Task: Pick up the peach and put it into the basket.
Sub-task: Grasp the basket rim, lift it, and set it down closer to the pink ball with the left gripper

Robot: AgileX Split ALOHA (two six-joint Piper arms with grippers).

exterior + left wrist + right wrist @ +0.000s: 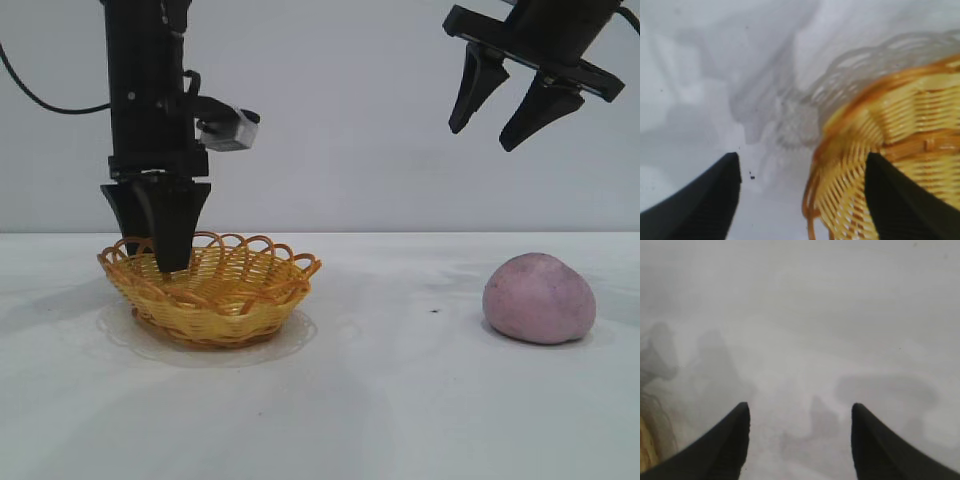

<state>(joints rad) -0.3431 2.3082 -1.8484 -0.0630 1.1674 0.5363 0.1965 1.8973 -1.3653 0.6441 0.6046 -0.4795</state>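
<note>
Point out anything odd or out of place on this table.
The left gripper is down at the basket, its fingers straddling the rim, one inside, one outside. The peach lies untouched far to the other side, with the right gripper hanging open above it. Nothing is spilled or damaged.

A white table (380, 400) meets a plain pale grey wall (340, 120) under soft, even light.

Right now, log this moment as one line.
left gripper: straddling basket rim | right gripper: open, raised above table | peach: on table, untouched
</note>
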